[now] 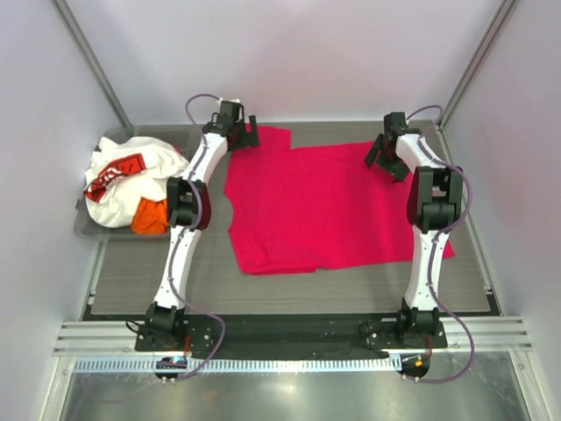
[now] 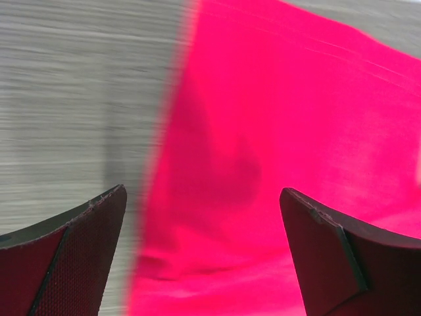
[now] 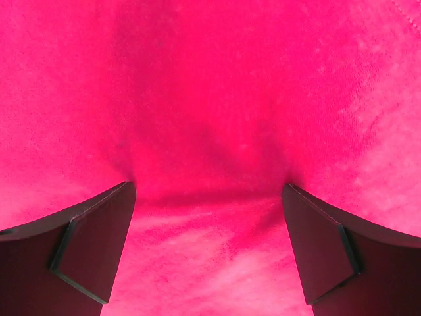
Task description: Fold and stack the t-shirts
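The magenta-red t-shirt (image 1: 324, 206) lies spread flat on the grey table mat. My left gripper (image 1: 246, 133) is open over its far left corner; in the left wrist view the shirt's edge (image 2: 276, 131) runs between the open fingers, one finger (image 2: 79, 257) over bare mat. My right gripper (image 1: 379, 154) is open over the shirt's far right part; in the right wrist view the cloth (image 3: 210, 99) fills the frame between the wide-apart fingers (image 3: 322, 243). The white t-shirt with red-and-black print (image 1: 131, 175) and the orange t-shirt (image 1: 151, 216) lie crumpled in the grey bin.
The grey plastic bin (image 1: 88, 226) sits at the table's far left. White enclosure walls stand close on the left, back and right. A metal rail (image 1: 289, 338) with the arm bases runs along the near edge.
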`<action>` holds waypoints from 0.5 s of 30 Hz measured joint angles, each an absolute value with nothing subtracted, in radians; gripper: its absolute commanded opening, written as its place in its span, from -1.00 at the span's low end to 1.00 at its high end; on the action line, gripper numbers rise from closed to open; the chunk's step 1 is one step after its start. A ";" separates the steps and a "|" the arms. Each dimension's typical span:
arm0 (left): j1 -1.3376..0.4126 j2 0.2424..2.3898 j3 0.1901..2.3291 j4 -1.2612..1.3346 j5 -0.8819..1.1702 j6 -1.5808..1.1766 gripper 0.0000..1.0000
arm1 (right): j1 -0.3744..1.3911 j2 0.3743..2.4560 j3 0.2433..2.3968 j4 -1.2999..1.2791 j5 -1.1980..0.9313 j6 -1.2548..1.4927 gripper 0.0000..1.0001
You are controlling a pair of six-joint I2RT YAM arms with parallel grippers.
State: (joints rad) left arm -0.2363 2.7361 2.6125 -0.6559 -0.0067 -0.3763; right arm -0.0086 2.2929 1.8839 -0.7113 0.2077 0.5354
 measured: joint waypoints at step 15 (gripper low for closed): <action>-0.320 2.000 2.009 -0.665 -0.134 -0.378 0.99 | 0.030 2.048 1.804 -0.822 0.190 0.556 0.99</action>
State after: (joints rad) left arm -0.3202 2.0003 2.0087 -0.6647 -0.1341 -0.3779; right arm 0.0296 2.0483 1.8038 -0.8215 0.1902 0.5560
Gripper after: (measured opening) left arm 0.996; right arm 0.996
